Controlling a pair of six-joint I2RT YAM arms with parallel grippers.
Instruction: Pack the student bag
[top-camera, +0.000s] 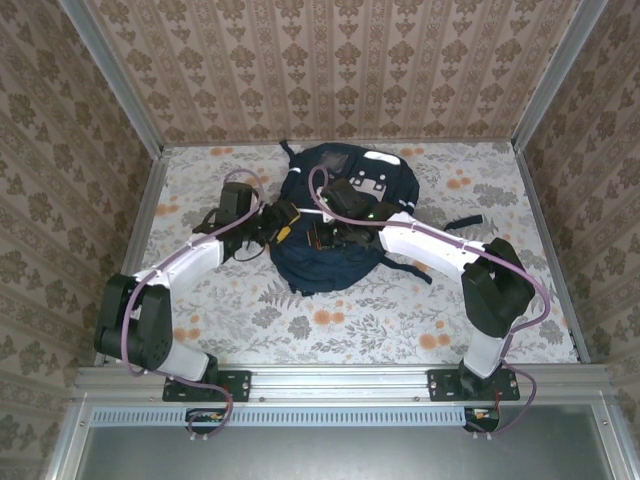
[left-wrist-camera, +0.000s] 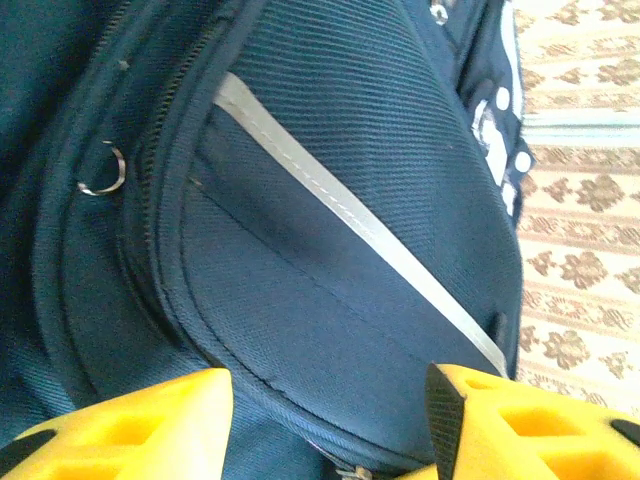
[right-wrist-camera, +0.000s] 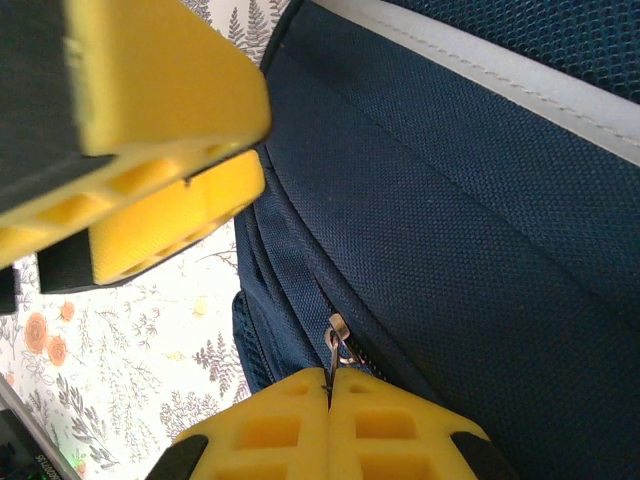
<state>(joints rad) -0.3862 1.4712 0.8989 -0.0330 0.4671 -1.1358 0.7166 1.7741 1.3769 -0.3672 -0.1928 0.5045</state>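
One student bag (top-camera: 330, 270), well inside table (top-camera: 400, 322) edges

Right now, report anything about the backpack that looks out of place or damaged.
Nothing stands out. The navy backpack lies on the floral table, the right gripper pinches its zipper pull, and the left gripper hangs open close by.

Looks like a robot test booth dressed up as a home, not a lived-in room. Shows beige damask-patterned wallpaper panels (top-camera: 330, 60) boxed around a white floral-printed tabletop (top-camera: 330, 325), edged by bare aluminium frame rails (top-camera: 340, 381).
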